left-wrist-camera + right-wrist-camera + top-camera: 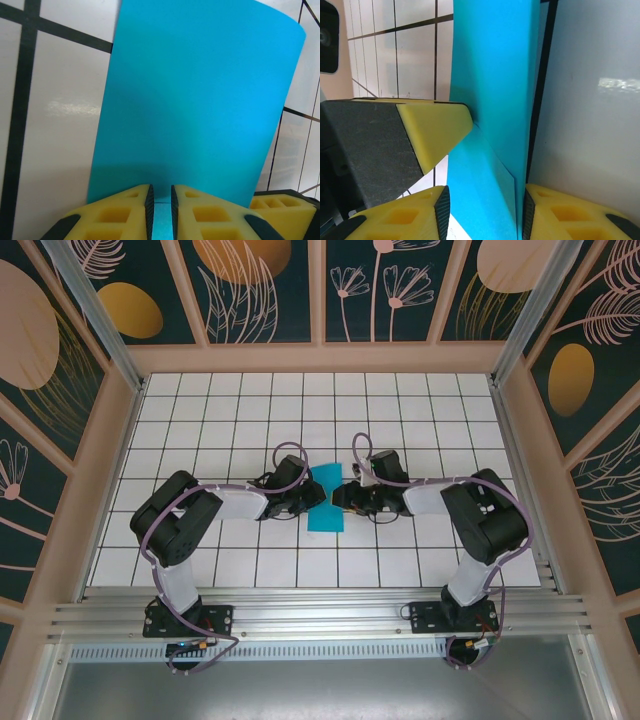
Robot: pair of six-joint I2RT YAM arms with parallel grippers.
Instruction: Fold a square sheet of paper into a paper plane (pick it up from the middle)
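The square sheet of paper (325, 504) is teal-blue and lies folded into a narrow strip at the middle of the tiled table, between my two grippers. My left gripper (311, 498) meets it from the left. In the left wrist view the sheet (200, 100) spreads ahead and my left gripper (161, 190) shows only a narrow slit, with teal paper under the tips. In the right wrist view a slanted flap of the sheet (495, 75) rises from a crease where a left fingertip (445, 127) touches it. My right gripper (339, 498) (485, 196) stands open, jaws either side of the strip.
The white tiled table (200, 420) is ringed by wooden-framed patterned walls (95, 480). An aluminium rail (320, 612) carrying both arm bases runs along the near edge. Both forearms lie low across the middle row of tiles.
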